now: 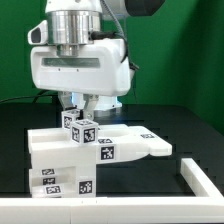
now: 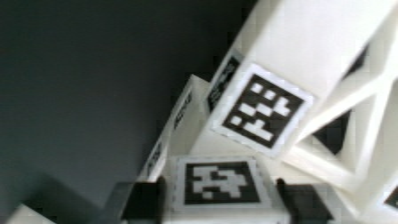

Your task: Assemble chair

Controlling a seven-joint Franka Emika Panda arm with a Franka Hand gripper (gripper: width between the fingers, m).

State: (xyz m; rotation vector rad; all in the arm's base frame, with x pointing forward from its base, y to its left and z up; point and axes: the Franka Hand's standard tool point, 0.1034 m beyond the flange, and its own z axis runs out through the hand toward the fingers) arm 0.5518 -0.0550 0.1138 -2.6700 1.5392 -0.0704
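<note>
The chair (image 1: 100, 150) is a chunky white assembly with black-and-white tags, lying on the black table in the middle of the exterior view. A small tagged white piece (image 1: 80, 128) stands up from its top. My gripper (image 1: 82, 108) comes straight down onto that piece. In the wrist view the two dark fingers (image 2: 143, 203) press against both sides of the tagged piece (image 2: 221, 180), so the gripper (image 2: 222, 203) is shut on it. Past it, a slanted white panel with a larger tag (image 2: 263, 108) runs away from the gripper. The fingertips are hidden in the exterior view.
The white L-shaped border rail (image 1: 198, 182) runs along the table's front and the exterior view's right. A flat white part of the chair (image 1: 150, 146) sticks out toward that rail. The arm's big white wrist housing (image 1: 78, 65) hangs right over the chair.
</note>
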